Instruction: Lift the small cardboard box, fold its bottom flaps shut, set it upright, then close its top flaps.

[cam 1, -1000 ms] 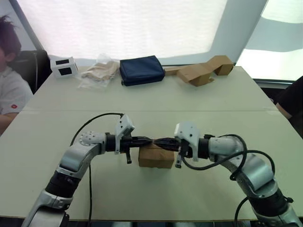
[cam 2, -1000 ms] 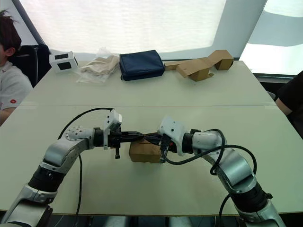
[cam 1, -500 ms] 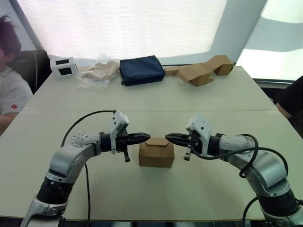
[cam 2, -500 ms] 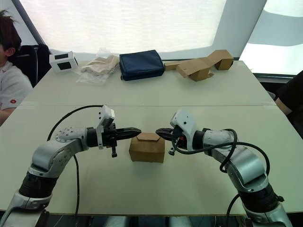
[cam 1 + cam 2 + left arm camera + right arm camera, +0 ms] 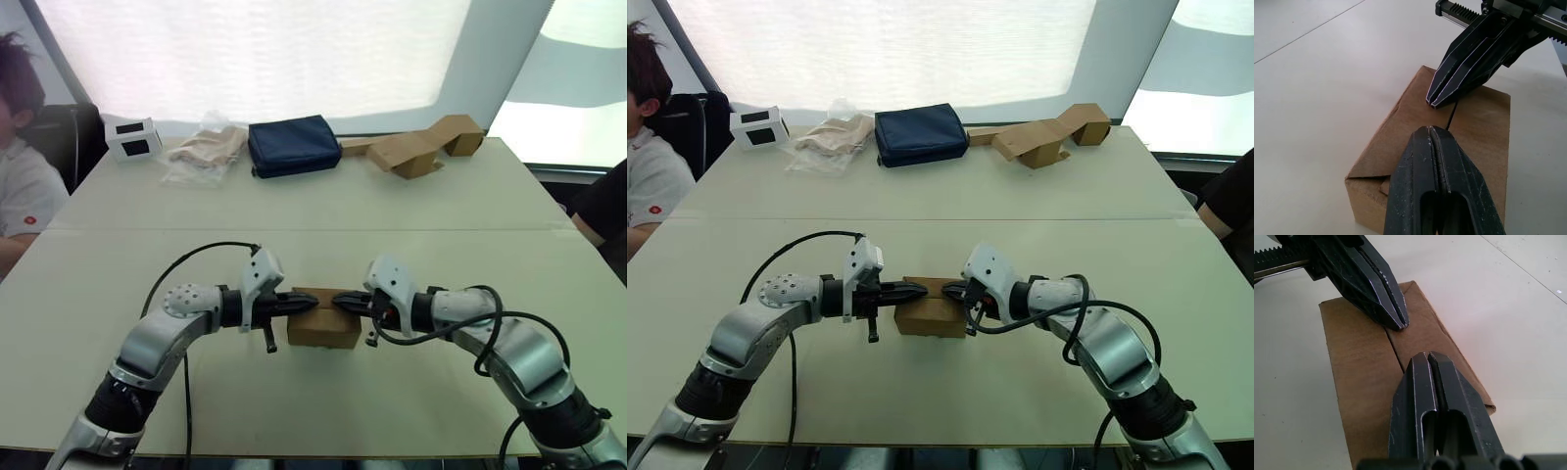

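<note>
The small cardboard box [image 5: 323,333] stands upright on the table near the front edge. Its top flaps [image 5: 1479,112] lie flat, meeting at a straight seam. My left gripper [image 5: 312,304] comes in from the left, shut, with its tip resting at the seam. From the right comes my right gripper [image 5: 338,302], also shut, its tip on the top close to the seam. The two tips nearly meet over the middle of the box, as the right wrist view shows on the brown top [image 5: 1352,362]. The bottom flaps are hidden under the box.
Along the far edge lie a white box with dark windows [image 5: 132,139], a crumpled plastic bag [image 5: 204,147], a navy pouch [image 5: 292,145] and bent cardboard pieces [image 5: 423,145]. A person [image 5: 20,186] sits at the far left; another person's dark sleeve [image 5: 607,211] shows at the right edge.
Half a second ago both grippers were drawn apart over the box and the top flaps stood slightly raised. Both tips now rest on the top, and the flaps lie flat.
</note>
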